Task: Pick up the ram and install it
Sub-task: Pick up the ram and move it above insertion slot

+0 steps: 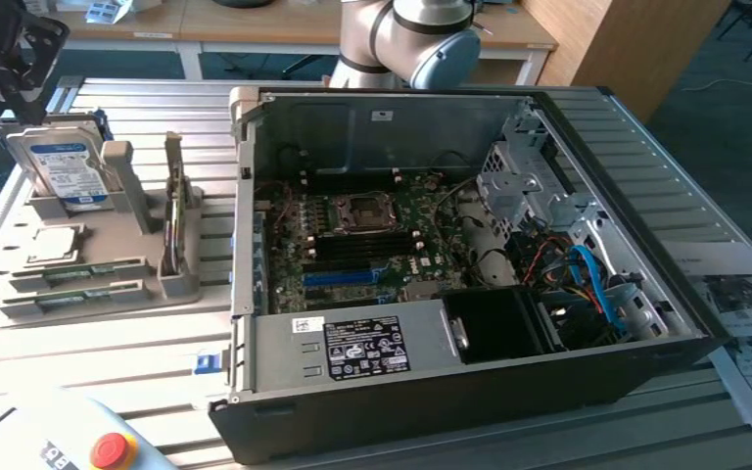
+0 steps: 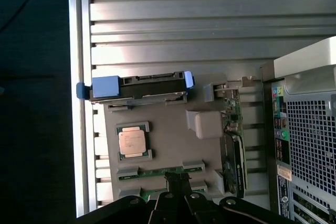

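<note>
Hovering above the ram (image 2: 152, 172), the gripper (image 2: 178, 178) points straight down, jaws pressed together.

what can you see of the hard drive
The hard drive is a boxy, metal-looking unit with a blue-and-white label on its broad face and blue pieces at its ends. It stands upright on edge in a slot of the gray holder, at the exterior view's left of the open computer case.
</note>
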`<action>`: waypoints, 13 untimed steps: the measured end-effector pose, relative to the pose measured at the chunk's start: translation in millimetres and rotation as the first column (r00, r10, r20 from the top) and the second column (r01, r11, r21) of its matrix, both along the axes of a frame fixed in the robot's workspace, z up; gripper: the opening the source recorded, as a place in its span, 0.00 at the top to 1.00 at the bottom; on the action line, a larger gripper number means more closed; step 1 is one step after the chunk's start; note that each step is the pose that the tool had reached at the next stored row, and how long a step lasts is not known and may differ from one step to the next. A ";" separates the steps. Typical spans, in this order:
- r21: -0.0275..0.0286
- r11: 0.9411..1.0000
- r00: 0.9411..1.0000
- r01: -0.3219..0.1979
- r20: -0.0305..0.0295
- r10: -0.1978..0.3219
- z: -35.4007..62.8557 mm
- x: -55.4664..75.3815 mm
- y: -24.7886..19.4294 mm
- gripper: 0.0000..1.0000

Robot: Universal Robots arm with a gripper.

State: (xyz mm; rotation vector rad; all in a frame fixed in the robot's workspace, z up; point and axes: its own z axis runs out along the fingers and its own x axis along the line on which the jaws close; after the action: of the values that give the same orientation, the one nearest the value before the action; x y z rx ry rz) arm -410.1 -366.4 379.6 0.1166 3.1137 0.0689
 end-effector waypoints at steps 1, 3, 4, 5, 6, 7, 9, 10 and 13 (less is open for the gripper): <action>0.000 1.000 1.000 0.000 0.000 0.000 0.0 0.0 0.0 0.89; 0.000 1.000 1.000 0.000 0.000 0.000 0.0 0.0 0.0 0.89; 0.000 1.000 1.000 0.000 0.000 0.000 0.0 0.0 0.0 0.89; 0.000 1.000 1.000 0.000 0.000 0.000 0.0 0.0 0.0 0.89; 0.000 1.000 1.000 0.000 0.000 0.000 0.0 0.0 0.0 0.89; 0.000 1.000 1.000 0.000 0.000 0.000 0.0 0.0 0.0 0.89; 0.000 1.000 1.000 0.000 0.000 0.000 0.0 0.0 0.0 0.89; 0.000 1.000 1.000 0.000 0.000 0.000 0.0 0.0 0.0 0.89; 0.000 1.000 1.000 -0.005 0.000 0.005 0.0 0.0 0.0 0.89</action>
State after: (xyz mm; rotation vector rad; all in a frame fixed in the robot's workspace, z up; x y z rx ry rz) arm -410.1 -366.4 379.7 0.1093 3.1141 0.0689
